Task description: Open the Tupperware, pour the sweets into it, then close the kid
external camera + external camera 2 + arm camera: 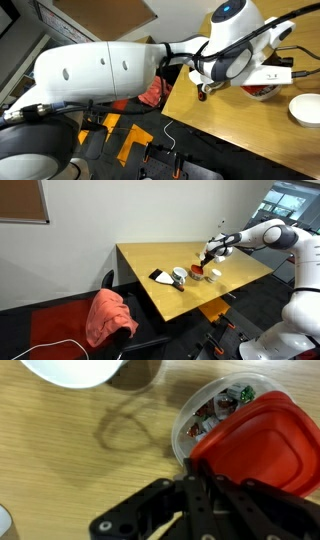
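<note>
In the wrist view a clear round Tupperware (208,412) holds wrapped sweets. A red lid (258,445) lies tilted over its near right part, leaving the far left part uncovered. My gripper (193,478) is shut on the lid's near edge. In both exterior views the gripper (206,257) (206,88) hangs just above the red-lidded tub (198,273) (262,91) on the wooden table (150,258).
A white bowl (70,370) (305,108) stands close beside the tub. A white cup (179,277) and a flat black item (158,276) lie further along the table. A red cloth (110,315) hangs on a chair by the table's edge.
</note>
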Action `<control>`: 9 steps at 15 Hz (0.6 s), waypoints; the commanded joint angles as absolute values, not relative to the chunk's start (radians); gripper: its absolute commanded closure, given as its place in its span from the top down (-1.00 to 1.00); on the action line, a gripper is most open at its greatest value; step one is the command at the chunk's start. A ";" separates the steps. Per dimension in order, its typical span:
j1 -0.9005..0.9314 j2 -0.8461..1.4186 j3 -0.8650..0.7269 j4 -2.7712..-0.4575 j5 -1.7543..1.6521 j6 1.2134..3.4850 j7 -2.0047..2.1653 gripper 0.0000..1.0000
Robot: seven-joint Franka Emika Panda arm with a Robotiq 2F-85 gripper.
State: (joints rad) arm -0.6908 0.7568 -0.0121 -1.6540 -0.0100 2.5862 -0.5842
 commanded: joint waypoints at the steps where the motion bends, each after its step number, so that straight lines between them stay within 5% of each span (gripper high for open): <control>1: -0.714 0.739 0.005 -1.650 0.021 2.539 -0.619 -0.96; 9: -0.730 0.726 -0.001 -1.658 0.019 2.513 -0.614 -0.96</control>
